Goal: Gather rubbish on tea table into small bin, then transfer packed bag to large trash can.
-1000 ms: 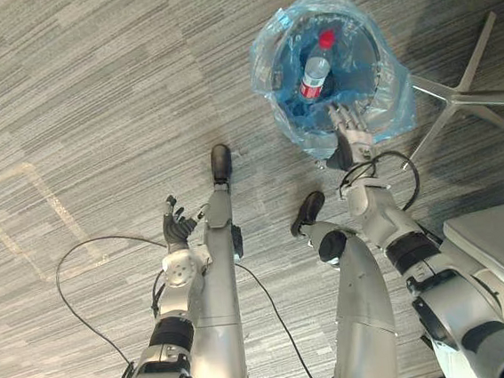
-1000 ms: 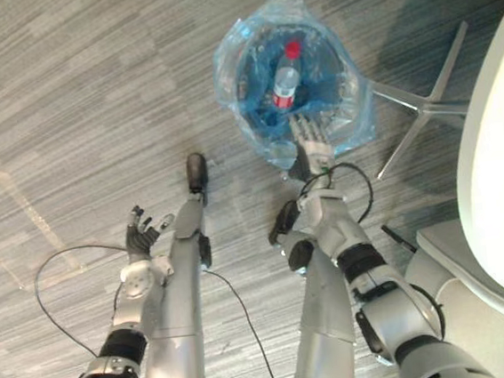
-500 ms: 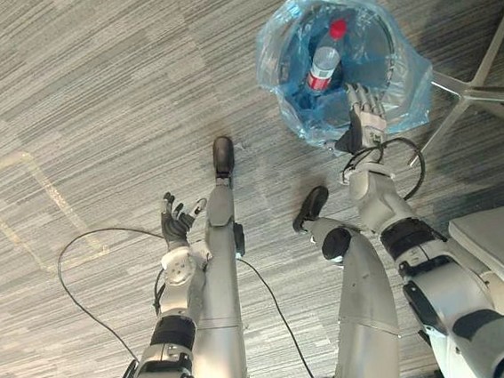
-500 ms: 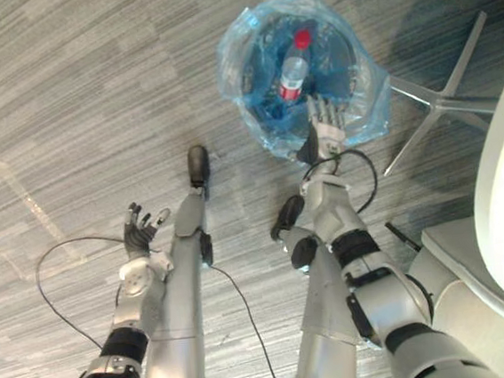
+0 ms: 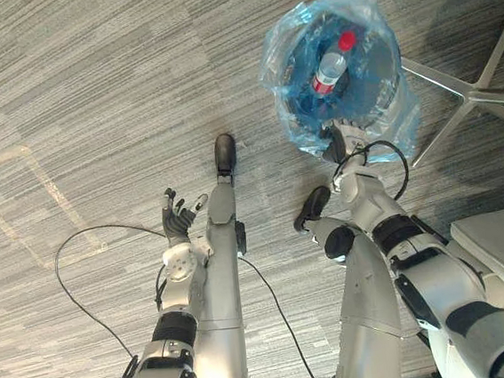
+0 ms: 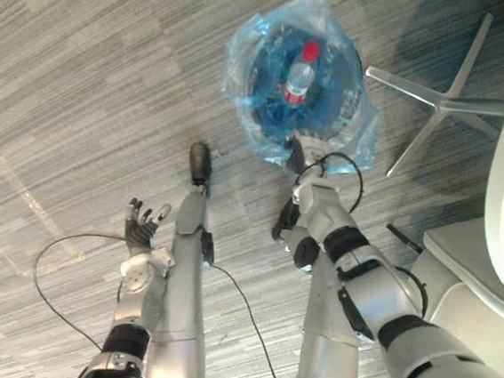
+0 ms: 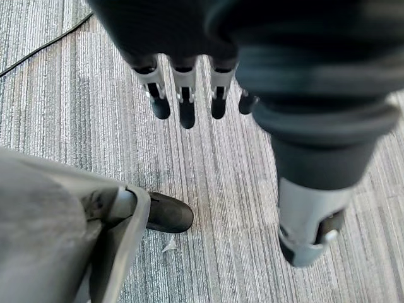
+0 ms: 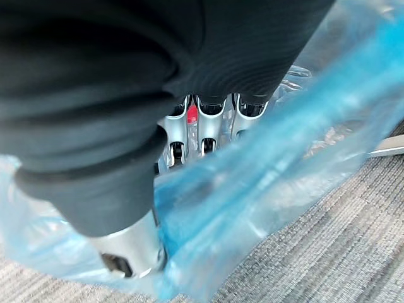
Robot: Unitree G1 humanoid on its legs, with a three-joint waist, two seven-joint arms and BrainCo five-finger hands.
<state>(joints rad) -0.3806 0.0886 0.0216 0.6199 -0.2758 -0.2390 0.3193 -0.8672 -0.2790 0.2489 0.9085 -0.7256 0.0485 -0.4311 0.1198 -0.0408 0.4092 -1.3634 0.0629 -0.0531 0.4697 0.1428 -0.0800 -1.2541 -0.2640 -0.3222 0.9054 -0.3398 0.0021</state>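
Small round dark bin [image 5: 387,49] stands on the grey striped carpet floor [image 5: 90,79] ahead of the robot and to its right, lined with a blue translucent plastic bag [image 5: 279,61] whose crumpled edge spills out over the rim all round. Inside the bag lies a clear plastic bottle [image 5: 330,67] with a red cap and a red and white label, its cap pointing toward the far side of the bin. The right hand [image 5: 341,134] is at the near edge of the bag, touching the plastic where it hangs over the rim. In the right wrist view its silver fingers [image 8: 203,129] run in behind a fold of the blue film and their tips are lost there, with the thumb just beside the plastic; they may be closing on the bag's edge, but I cannot tell whether the hand grips it or merely rests against it. The left hand [image 5: 178,223] hangs over bare carpet, well apart from the bin on the robot's left, fingers [image 7: 184,101] straight and spread, holding nothing. A silver star-shaped table base [image 5: 468,92] sits on the floor just beside the bin on its right, one leg reaching close to the bag. A pale chair seat [image 5: 500,238] shows nearer the robot on the right. A pale tape outline [image 5: 0,170] marks the carpet far to the left.
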